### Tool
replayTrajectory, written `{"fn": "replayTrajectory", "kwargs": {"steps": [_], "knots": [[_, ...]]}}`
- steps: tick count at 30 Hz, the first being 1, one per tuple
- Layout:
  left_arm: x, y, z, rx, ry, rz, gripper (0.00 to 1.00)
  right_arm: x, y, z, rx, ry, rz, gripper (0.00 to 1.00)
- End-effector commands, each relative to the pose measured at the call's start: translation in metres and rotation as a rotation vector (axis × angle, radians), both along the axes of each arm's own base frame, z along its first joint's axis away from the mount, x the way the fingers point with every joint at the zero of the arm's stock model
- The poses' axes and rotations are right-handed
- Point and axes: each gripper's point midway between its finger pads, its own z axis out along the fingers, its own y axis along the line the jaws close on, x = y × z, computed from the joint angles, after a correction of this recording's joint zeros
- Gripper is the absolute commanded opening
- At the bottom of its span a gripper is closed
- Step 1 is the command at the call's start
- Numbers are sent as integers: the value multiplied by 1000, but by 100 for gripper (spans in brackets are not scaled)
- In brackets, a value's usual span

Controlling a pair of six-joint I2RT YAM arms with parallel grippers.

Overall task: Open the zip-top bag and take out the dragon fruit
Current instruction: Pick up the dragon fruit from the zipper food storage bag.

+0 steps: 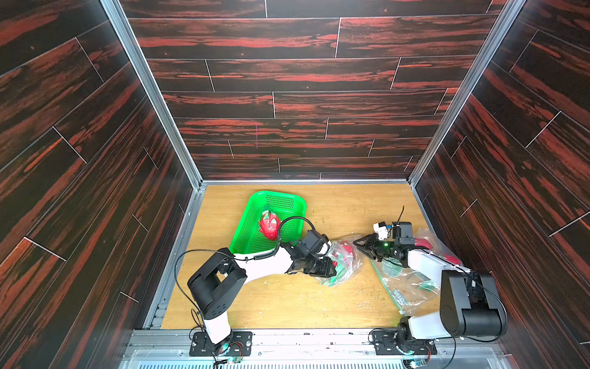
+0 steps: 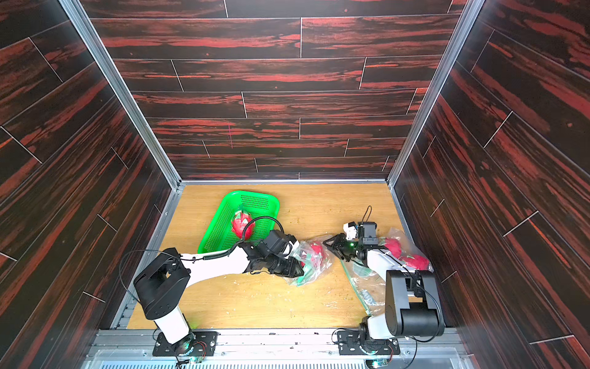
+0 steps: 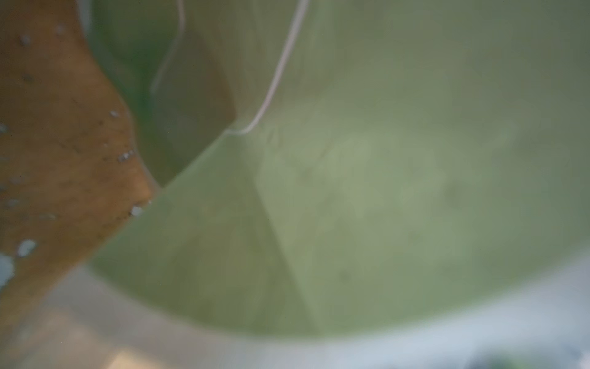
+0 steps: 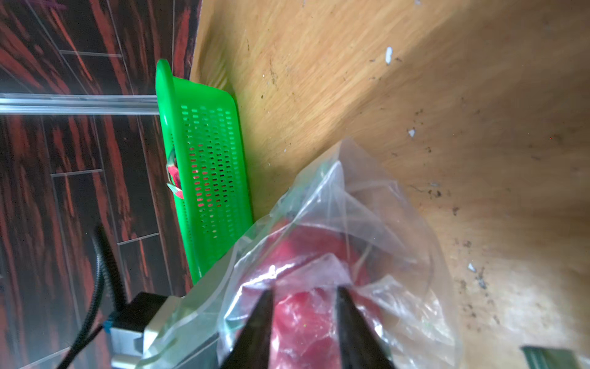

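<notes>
Jaws of the right gripper (image 4: 306,289) are standing apart. Its two black fingers (image 4: 261,322) are framing the crinkled film of a clear plastic zip-top bag (image 1: 346,266) and the red, oval toy dragon fruit (image 4: 311,314) with green pointed scales sitting inside it. Whether the fingers are pressing on the film cannot be told.

In both top views that gripper is pointing at the bag's right side, near mid-table. The left gripper (image 1: 332,271) is reaching in from the opposite side with its tips buried in the crumpled plastic, so the state of its jaws cannot be told. Blurred pale green is filling the left wrist view, with only a wedge of the scuffed light wooden tabletop (image 3: 64,143) showing.

A second dragon fruit (image 1: 269,225) is lying in the bright green perforated plastic basket (image 1: 245,223), which is sitting toward the table's far left, just behind the left arm. Two more dragon fruit (image 2: 393,246) are lying under clear plastic beside the right arm, close to the right wall.

More clear film edged with a green zip strip (image 1: 384,284) is spreading across the table beneath that arm. Whether it is forming part of the same bag cannot be told.
</notes>
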Motion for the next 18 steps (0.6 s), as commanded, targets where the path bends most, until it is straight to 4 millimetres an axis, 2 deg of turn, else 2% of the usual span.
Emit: {"fn": "replayTrajectory", "kwargs": {"steps": [1,7,11,15,18], "knots": [[-5,-7,24,-91,-30,-11,40,-3,1,-6,19,11,6,29],[-10,-1,32,-141,-77,17,42,-6,2,-12,35,27,-1,13],[-12,11,43,-133,-164,54,50,-7,2,-15,36,36,-5,0],[-14,24,48,-123,-227,99,52,-7,2,-16,43,41,-9,0],[-18,19,51,-173,-257,119,52,-8,3,-15,50,40,-12,0]]}}
